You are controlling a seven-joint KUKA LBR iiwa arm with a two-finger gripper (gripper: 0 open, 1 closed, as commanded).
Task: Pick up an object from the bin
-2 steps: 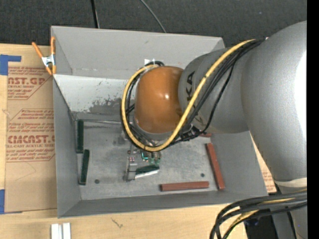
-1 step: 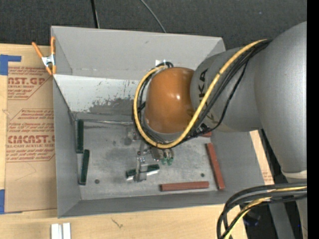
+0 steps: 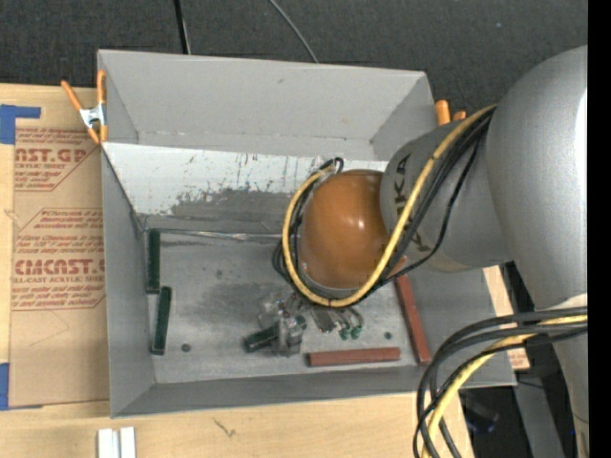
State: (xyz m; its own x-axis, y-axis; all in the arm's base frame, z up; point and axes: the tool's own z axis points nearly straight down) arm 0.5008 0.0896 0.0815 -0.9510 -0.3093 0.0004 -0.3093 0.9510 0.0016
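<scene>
Grey bin (image 3: 124,256), front centre: fingers (image 3: 289,322) low beside a small dark green piece (image 3: 258,343) (their opening cannot be told); red-brown bar (image 3: 353,356) nearby.

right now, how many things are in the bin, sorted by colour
dark green sticks: 3 (two by the left wall, one short one beside the claw)
red-brown bars: 2 (one along the near wall, one along the right wall)
total: 5, not counting anything hidden under the arm
</scene>
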